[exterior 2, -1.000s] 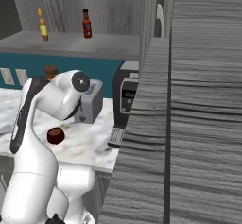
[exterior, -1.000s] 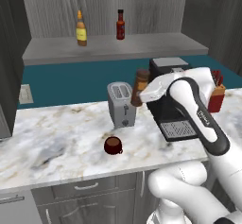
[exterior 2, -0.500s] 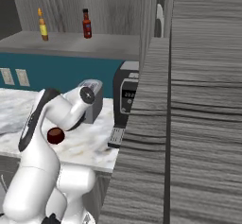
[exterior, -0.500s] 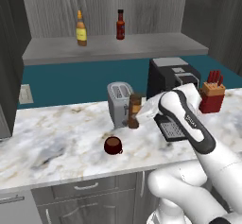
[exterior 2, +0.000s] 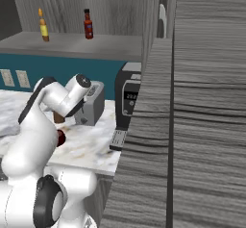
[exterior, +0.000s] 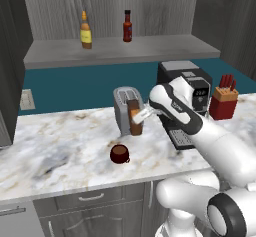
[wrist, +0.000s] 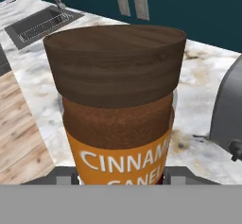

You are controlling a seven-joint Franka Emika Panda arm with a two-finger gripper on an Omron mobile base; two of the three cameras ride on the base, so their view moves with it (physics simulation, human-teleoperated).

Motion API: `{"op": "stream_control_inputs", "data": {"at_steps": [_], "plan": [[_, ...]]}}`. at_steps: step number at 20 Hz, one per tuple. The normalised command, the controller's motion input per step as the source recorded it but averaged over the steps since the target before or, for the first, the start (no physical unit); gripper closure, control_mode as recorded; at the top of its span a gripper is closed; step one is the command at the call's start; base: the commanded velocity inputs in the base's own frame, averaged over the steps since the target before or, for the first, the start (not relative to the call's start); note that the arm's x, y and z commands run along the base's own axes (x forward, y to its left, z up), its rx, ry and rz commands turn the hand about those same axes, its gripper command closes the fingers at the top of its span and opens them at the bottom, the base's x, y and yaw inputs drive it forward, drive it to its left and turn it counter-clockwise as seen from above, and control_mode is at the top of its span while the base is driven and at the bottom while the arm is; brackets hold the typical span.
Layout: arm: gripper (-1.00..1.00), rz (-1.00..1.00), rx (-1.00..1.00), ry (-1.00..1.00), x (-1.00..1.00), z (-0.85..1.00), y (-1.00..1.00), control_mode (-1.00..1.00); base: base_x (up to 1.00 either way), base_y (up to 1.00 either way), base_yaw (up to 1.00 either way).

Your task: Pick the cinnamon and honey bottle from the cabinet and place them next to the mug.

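The cinnamon [exterior: 135,121] is a brown jar with an orange label, upright in front of the toaster. My gripper [exterior: 142,115] is shut on it from the right. In the hand view the cinnamon [wrist: 118,109] stands close up and hides the fingertips. I cannot tell whether its base touches the counter. The dark red-brown mug [exterior: 119,154] sits on the marble a little to the front left of the jar, apart from it; its edge [exterior 2: 61,137] peeks out behind my arm. The honey bottle [exterior: 86,30] stands on the grey cabinet ledge [exterior: 150,48], also seen as honey bottle [exterior 2: 43,25].
A red bottle with a black cap [exterior: 127,26] stands right of the honey. The toaster [exterior: 122,108] is just behind the jar, the coffee machine [exterior: 187,81] and knife block [exterior: 223,101] to the right. A sink [wrist: 42,24] lies further along the counter.
My arm has swung left and down with the cinnamon, from in front of the coffee machine to just in front of the toaster, nearer the mug.
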Motion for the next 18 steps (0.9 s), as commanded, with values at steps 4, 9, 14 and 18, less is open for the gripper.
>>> {"op": "stream_control_inputs", "data": {"at_steps": [4, 9, 14, 18], "plan": [[1.00, -0.02, -0.11, 0.10, 0.48, -0.05, 0.00, -1.00, 0.00, 0.00, 0.00], [1.00, -0.03, -0.02, 0.00, 0.33, -0.29, -0.03, -1.00, 0.00, 0.00, 0.00], [1.00, -0.01, -0.01, 0.00, 0.19, -0.48, 0.00, -1.00, 0.00, 0.00, 0.00], [1.00, 0.00, 0.00, -0.01, 0.00, -0.49, 0.00, -1.00, 0.00, 0.00, 0.00]]}}
